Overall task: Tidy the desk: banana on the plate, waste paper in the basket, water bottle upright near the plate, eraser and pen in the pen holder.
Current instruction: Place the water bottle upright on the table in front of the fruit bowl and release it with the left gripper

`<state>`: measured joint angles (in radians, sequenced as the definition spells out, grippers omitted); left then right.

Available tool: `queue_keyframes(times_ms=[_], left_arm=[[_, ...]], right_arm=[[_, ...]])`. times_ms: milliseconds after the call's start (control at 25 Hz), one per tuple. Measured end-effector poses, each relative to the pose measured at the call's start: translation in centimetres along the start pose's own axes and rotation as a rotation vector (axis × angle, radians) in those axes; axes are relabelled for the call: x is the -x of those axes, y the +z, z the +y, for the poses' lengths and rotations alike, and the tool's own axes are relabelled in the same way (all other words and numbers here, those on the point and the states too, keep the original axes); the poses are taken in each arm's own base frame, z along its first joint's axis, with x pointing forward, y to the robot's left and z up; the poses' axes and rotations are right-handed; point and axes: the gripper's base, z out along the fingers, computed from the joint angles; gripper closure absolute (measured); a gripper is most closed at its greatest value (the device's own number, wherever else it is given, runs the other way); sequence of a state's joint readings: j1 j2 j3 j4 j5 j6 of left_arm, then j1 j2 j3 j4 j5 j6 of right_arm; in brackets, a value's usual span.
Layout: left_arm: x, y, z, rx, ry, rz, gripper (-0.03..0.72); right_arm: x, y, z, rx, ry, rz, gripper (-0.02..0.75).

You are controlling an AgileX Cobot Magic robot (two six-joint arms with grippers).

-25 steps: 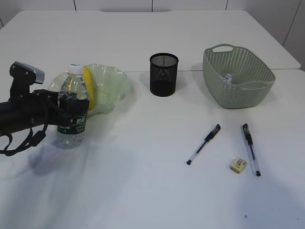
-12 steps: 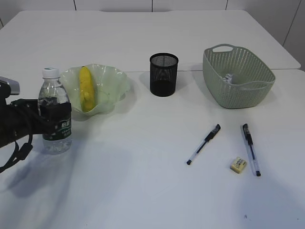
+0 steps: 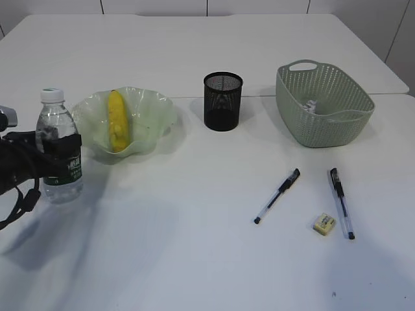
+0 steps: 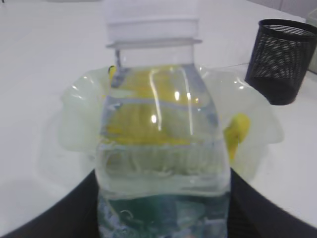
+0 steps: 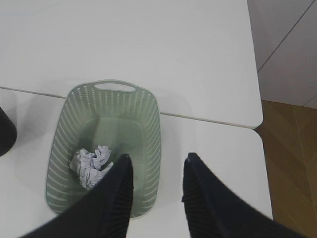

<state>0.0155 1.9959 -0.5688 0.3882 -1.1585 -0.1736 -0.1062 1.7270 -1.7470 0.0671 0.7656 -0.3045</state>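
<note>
**Bottle upright in left grip, beside plate**

Far left: left gripper (image 3: 55, 159) clamped around bottle (image 3: 58, 149) at label height, bottle upright, base on or just above table (image 3: 194, 259), cannot tell which. Bottle's long axis vertical, fingers across it from the left side. In left wrist view, bottle (image 4: 163, 148) fills the frame between dark fingers (image 4: 59, 213), plate (image 4: 247, 124) right behind it.

Next right: plate (image 3: 155, 113) with banana (image 3: 117, 120) lying in it, just beside bottle. Bottle step still under way; left gripper carrying bottle leftward.

Centre: holder (image 3: 223, 100), appears empty, well apart from pens.

Right: two pens (image 3: 277, 195) (image 3: 342, 202) flat on table, near pen angled up-right, far pen close to straight front-to-back. Eraser (image 3: 323, 223) between their lower ends, just beside far pen. All on right arm's side, so right arm nearer.

Far right: basket (image 3: 350, 126) with paper (image 3: 311, 105) inside. Right gripper (image 5: 156, 188) out of exterior view, held high short of basket (image 5: 148, 124), pointing toward it, jaws parted, holding nothing.
</note>
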Motion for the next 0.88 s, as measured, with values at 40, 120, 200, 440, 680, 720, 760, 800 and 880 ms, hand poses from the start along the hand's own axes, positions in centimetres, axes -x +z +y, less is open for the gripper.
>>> queue_keyframes(times_ms=[40, 120, 200, 440, 680, 720, 760, 800, 880], left_arm=[[0.0, 0.0, 0.1, 0.008, 0.007, -0.002, 0.319], [0.0, 0.0, 0.2, 0.017, 0.014, -0.002, 0.319], [0.0, 0.0, 0.3, 0.034, 0.014, -0.005, 0.319], [0.2, -0.4, 2.5, 0.281, -0.055, -0.030, 0.319], [0.2, -0.7, 3.4, 0.379, -0.057, -0.036, 0.319], [0.2, -0.7, 3.4, 0.379, -0.055, -0.036, 0.319], [0.2, -0.7, 3.4, 0.379, -0.053, -0.035, 0.319], [0.2, -0.7, 3.4, 0.379, -0.053, -0.035, 0.319], [0.2, -0.7, 3.4, 0.379, -0.053, -0.035, 0.319]], right_arm=[[0.0, 0.0, 0.0, 0.000, -0.002, 0.000, 0.477], [0.0, 0.0, 0.0, 0.000, -0.006, 0.000, 0.477], [0.0, 0.0, 0.0, 0.000, -0.007, 0.000, 0.477], [0.0, 0.0, 0.0, -0.001, -0.012, -0.002, 0.477], [0.1, 0.0, 0.0, -0.002, -0.017, -0.006, 0.477], [0.1, 0.0, 0.0, -0.002, -0.019, -0.006, 0.477], [0.1, 0.0, 0.0, -0.002, -0.019, -0.006, 0.477], [0.1, 0.0, 0.0, -0.003, -0.019, -0.007, 0.477], [0.1, 0.0, 0.0, -0.003, -0.024, -0.007, 0.477]])
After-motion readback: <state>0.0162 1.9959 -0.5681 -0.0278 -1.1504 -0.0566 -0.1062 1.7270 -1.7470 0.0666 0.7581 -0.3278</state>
